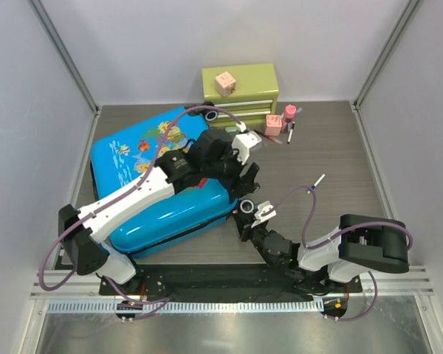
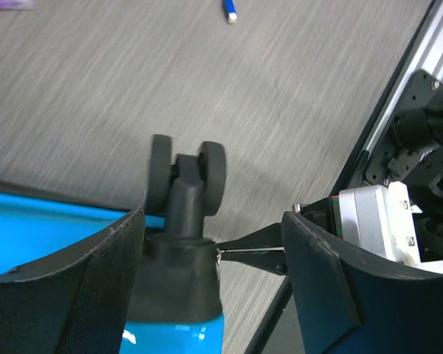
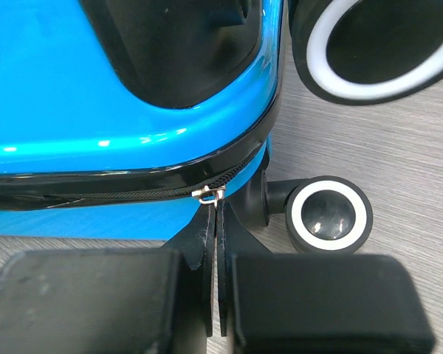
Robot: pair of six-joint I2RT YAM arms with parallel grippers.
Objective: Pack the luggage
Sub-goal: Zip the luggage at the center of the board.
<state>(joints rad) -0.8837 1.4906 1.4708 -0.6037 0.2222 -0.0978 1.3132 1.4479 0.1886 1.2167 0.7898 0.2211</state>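
Bright blue fish-print luggage, lid down.

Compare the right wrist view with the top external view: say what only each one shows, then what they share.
Only the right wrist: the silver zipper pull on the luggage seam, with the right arm's jaws pinched shut on it. Only the top external: the fish print on the lid, the green drawer chest with a pink cube on top, and the left arm over the lid. Both: the blue shell and a white-ringed corner wheel.
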